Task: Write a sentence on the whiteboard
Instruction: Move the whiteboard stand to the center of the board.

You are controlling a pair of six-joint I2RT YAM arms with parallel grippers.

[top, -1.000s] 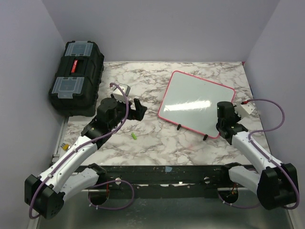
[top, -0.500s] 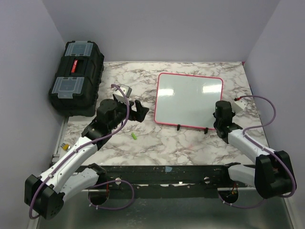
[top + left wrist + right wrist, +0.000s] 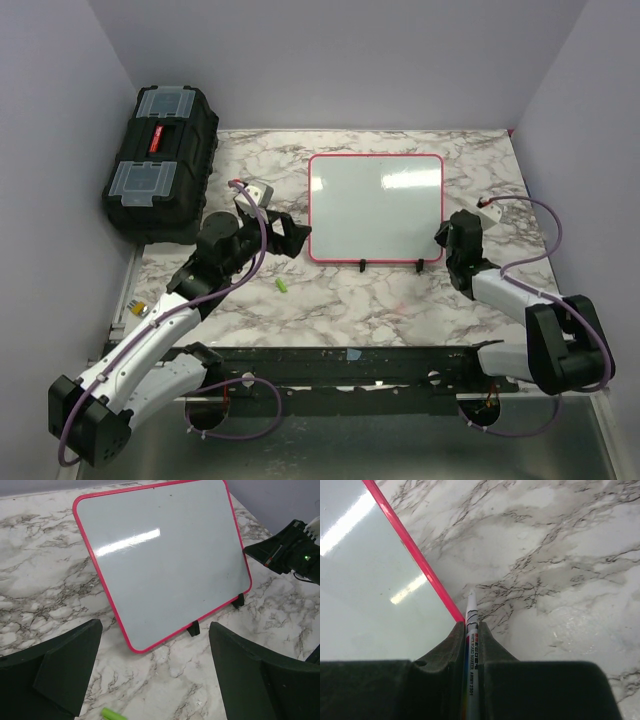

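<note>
The whiteboard (image 3: 375, 205) with its red-pink frame lies in the middle of the marble table, its face blank; no sentence shows on it. It also shows in the left wrist view (image 3: 165, 555) and in the right wrist view (image 3: 365, 580). My right gripper (image 3: 441, 235) is at the board's near right corner, shut on a white marker (image 3: 471, 611) whose tip points past the red frame edge. My left gripper (image 3: 291, 234) is open and empty just left of the board (image 3: 155, 630). A green marker cap (image 3: 282, 286) lies on the table near the left gripper (image 3: 114, 714).
A black toolbox (image 3: 160, 160) with clear lid compartments stands at the far left. Two small black feet (image 3: 362, 266) stick out from the board's near edge. Purple walls close in the table on three sides. The right arm (image 3: 290, 555) shows in the left wrist view.
The whiteboard has turned and slid left, from tilted at the right to square in the middle. My right gripper moved left with it. My left gripper has hardly moved.
</note>
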